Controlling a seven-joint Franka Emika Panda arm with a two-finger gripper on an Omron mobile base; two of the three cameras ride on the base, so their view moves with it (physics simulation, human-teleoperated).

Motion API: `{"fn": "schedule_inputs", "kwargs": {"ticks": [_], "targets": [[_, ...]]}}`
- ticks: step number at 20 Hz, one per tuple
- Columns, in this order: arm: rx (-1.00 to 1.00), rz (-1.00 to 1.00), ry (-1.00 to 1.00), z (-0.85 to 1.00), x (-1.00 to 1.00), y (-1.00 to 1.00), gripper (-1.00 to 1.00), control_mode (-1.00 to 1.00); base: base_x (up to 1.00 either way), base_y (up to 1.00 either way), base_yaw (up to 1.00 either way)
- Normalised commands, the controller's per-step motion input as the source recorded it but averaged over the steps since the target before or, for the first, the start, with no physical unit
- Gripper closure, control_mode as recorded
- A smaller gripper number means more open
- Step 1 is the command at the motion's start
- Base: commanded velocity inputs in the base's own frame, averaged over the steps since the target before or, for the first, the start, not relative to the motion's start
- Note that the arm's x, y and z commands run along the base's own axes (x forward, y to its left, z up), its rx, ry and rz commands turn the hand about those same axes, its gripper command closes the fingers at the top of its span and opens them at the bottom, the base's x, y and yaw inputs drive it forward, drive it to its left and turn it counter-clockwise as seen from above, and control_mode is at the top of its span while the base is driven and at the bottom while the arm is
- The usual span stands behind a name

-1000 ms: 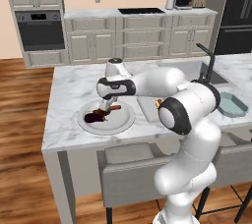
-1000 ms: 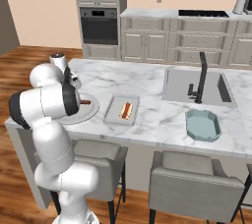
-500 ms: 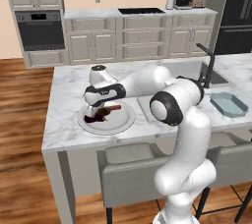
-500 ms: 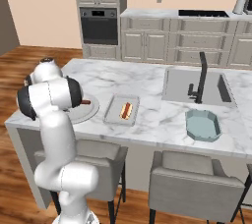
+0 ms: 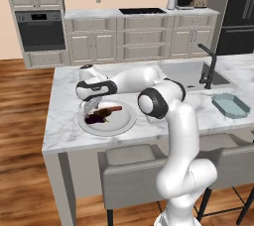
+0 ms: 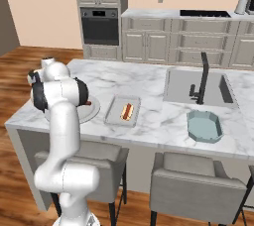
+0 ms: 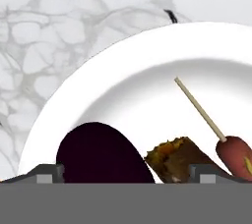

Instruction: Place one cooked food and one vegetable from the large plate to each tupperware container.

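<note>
1. No brand, label or readable writing can be made out on the plate, the food or the containers.
2. The gripper (image 7: 126, 175) hangs over the near-left part of the large plate (image 7: 123, 85), its jaws spread wide with nothing between them.
3. Just ahead of the tips lie a dark purple eggplant (image 7: 101, 153) by the left tip, a browned piece of cooked food (image 7: 177, 158) toward the right tip, and a sausage on a stick (image 7: 235, 153) further right.
4. Seen from the left base view, the gripper (image 5: 91, 105) sits over the plate's (image 5: 119, 123) left edge, beside the eggplant (image 5: 94, 117).
5. Far to the gripper's right on the counter stand the pale rectangular container (image 6: 115, 116), holding a hot dog (image 6: 127, 111), and the teal container (image 6: 204, 126), near the sink (image 6: 196, 84).
6. Against the earlier pictures, the arm has swung leftward over the plate; the food and the containers lie as before, and the jaws stand as wide as they did.
</note>
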Motion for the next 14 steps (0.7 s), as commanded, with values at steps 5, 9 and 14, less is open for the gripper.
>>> {"fn": "schedule_inputs", "kwargs": {"ticks": [5, 9, 14], "targets": [[0.04, 0.0, -0.06, -0.06, -0.86, -0.26, -1.0, -1.0, 0.0, 0.0, 0.0], [0.02, 0.08, -0.1, -0.14, -0.46, -0.22, -1.0, -1.0, 0.0, 0.0, 0.0], [-0.01, 0.18, -0.09, -0.15, 0.18, 0.0, -1.0, -1.0, 0.0, 0.0, 0.0]]}}
